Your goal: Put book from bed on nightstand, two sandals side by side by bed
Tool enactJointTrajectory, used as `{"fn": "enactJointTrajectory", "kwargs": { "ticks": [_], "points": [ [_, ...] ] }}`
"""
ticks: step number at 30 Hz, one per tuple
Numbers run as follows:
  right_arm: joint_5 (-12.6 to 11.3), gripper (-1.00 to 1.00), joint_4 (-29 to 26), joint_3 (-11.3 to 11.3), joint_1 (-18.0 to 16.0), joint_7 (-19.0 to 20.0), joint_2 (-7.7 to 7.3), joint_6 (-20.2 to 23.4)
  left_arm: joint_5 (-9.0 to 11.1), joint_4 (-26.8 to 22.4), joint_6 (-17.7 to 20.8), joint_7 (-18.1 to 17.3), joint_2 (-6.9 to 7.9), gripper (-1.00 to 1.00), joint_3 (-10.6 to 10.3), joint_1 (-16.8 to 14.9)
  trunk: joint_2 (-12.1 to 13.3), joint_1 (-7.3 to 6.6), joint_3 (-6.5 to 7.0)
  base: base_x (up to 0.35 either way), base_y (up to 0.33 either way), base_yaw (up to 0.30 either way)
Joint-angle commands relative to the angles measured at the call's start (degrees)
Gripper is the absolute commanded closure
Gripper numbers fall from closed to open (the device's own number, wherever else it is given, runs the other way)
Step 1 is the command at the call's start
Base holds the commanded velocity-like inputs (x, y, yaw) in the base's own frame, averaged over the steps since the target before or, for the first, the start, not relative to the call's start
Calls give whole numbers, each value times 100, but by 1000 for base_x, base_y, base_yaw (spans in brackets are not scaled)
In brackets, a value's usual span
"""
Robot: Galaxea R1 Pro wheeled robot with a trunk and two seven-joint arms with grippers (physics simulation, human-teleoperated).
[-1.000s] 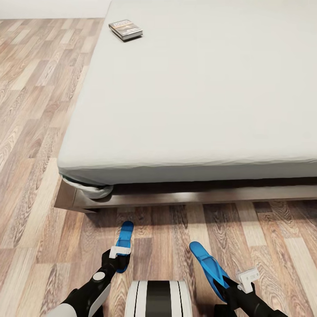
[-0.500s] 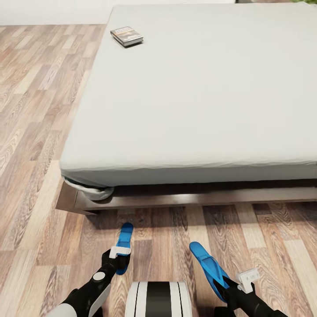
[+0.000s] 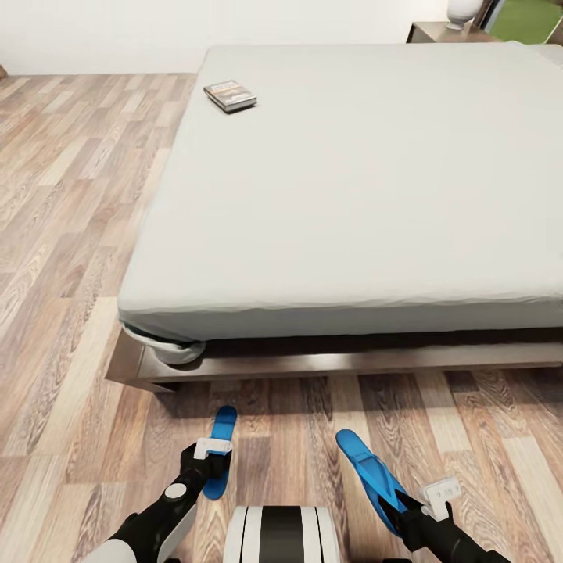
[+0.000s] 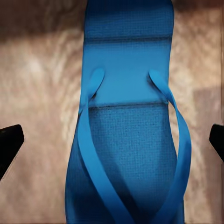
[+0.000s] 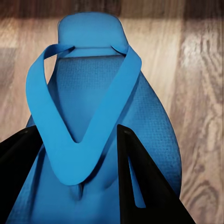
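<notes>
Left end effector (image 3: 213, 456): fingers spread wide over left sandal (image 3: 219, 450), lower left.
Right end effector (image 3: 413, 508): clamped on right sandal (image 3: 367, 469), lower right.
Book (image 3: 230, 95): on bed (image 3: 352, 195), upper left.

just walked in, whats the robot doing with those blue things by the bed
The robot is at the side of the bed with a blue sandal at each gripper. The right gripper is shut on the right sandal. The left gripper is open, its fingers wide on either side of the left sandal. The book lies on the mattress, untouched.
</notes>
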Motion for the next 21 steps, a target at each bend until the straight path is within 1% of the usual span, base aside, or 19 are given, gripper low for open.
{"fn": "enactJointTrajectory", "kwargs": {
  "ticks": [1, 20, 21],
  "points": [
    [41, 100, -10, -7, 0, 31, 2, 20, 39, 0, -18, 40, 5, -100, -49, -3, 0, -3, 20, 0, 0, 0],
    [41, 100, -10, -7, 0, 31, 4, 20, 39, 8, -18, 40, 5, -100, -49, -3, 26, -52, 441, 0, 0, 0],
    [44, 100, -10, -5, 0, 31, 5, 20, 39, 15, -18, 40, 1, -100, -49, -3, 26, -52, 441, 0, 0, 0]
  ]
}}
